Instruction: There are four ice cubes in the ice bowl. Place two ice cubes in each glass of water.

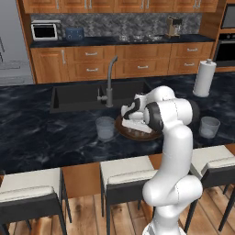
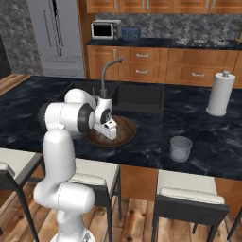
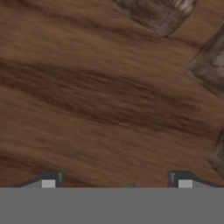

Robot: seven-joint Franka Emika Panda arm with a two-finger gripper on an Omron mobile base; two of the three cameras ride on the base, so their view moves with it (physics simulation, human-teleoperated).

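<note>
The dark marble island counter (image 1: 41,137) carried everything; a black sink (image 1: 78,98) with a grey faucet (image 1: 109,82) was sunk into it behind the work area, and cream-seated stools (image 1: 32,186) stood along its near edge. The white arm (image 1: 172,151) bent over the counter and reached down into the ice bowl (image 2: 126,131), the wide wooden dish lying on the marble just in front of the sink; the hand hung low over the bowl's middle, hiding much of it. A tall white paper-towel roll (image 1: 204,78) stood well apart on the counter's right side. One glass of water (image 1: 105,128) stood just beside the bowl's left rim in the left base view; the other glass of water (image 1: 209,127) stood farther off to the bowl's right, apart from it. The gripper (image 3: 116,183) stood wide open, its two dark fingertips (image 3: 48,180) spread apart close above the wood grain with the edge of an ice cube just showing between them. Ice cubes (image 3: 159,15) lay on the bowl's floor ahead of the fingers and off to one side, glassy and brownish against the wood; at least three showed in the hand view, partly cut by its edges, and none touched the fingers.
</note>
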